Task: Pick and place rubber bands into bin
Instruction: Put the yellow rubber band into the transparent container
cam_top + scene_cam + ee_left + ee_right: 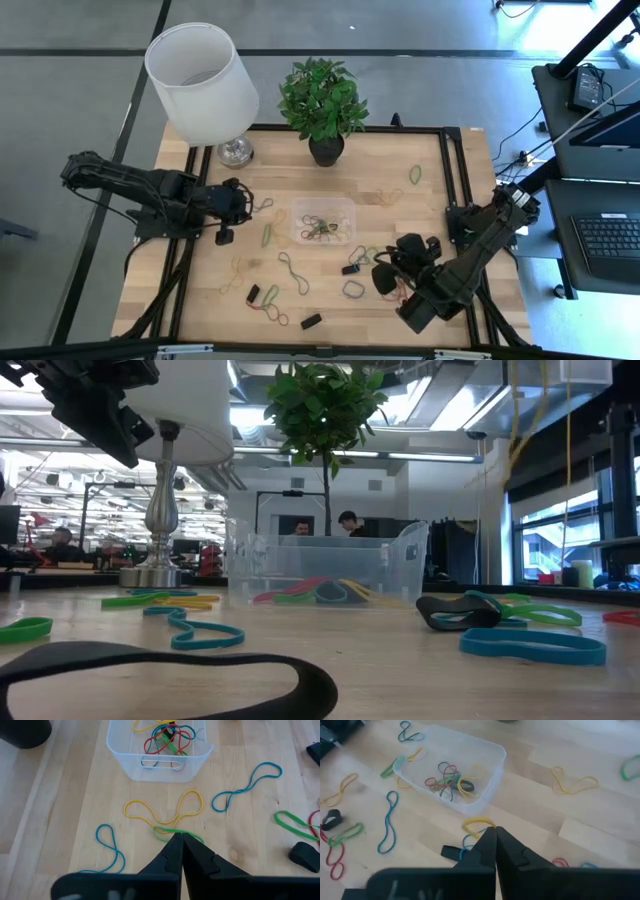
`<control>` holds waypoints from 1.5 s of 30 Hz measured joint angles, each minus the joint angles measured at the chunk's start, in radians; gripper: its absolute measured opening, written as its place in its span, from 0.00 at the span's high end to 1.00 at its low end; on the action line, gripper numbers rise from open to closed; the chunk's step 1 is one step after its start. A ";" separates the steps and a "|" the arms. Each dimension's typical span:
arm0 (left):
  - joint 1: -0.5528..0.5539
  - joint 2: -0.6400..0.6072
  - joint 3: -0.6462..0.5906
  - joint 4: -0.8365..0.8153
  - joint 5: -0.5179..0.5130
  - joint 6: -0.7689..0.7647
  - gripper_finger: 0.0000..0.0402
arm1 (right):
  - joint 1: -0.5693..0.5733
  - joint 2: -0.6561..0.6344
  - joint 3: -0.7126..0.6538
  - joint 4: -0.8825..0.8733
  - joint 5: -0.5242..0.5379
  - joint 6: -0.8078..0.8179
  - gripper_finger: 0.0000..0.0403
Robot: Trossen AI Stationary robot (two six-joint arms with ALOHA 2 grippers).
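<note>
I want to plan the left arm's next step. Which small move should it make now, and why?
Probably open the left tool and lower it onto the green band just ahead of its tips. Its fingers are shut with nothing visibly held between them, and that green band lies on the table across a yellow band, outside the bin, which already holds several bands.

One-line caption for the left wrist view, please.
Shut left gripper over a green band and yellow band, short of the bin holding several bands.

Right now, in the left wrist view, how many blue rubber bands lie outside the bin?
2: one blue band near the left gripper, another near the bin; others may be hidden.
</note>
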 joint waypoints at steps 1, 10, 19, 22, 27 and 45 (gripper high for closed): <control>0.000 0.000 0.000 0.000 0.000 0.000 1.00 | -0.004 0.000 0.000 0.001 0.004 0.000 1.00; 0.000 0.000 0.000 0.000 -0.003 0.000 1.00 | -0.068 0.000 0.000 0.041 0.127 -0.053 1.00; 0.000 0.000 0.000 0.000 -0.007 0.000 1.00 | -0.226 0.000 0.000 0.397 0.135 -0.560 1.00; 0.000 0.000 0.000 0.000 -0.007 0.000 1.00 | -0.280 0.000 0.008 0.545 0.134 -0.786 1.00; 0.000 0.000 0.000 0.000 -0.007 0.000 0.99 | -0.382 -0.001 0.025 0.738 0.032 -1.078 1.00; 0.000 0.000 0.000 0.000 -0.008 0.001 1.00 | -0.654 0.134 0.014 0.657 -0.472 -1.260 1.00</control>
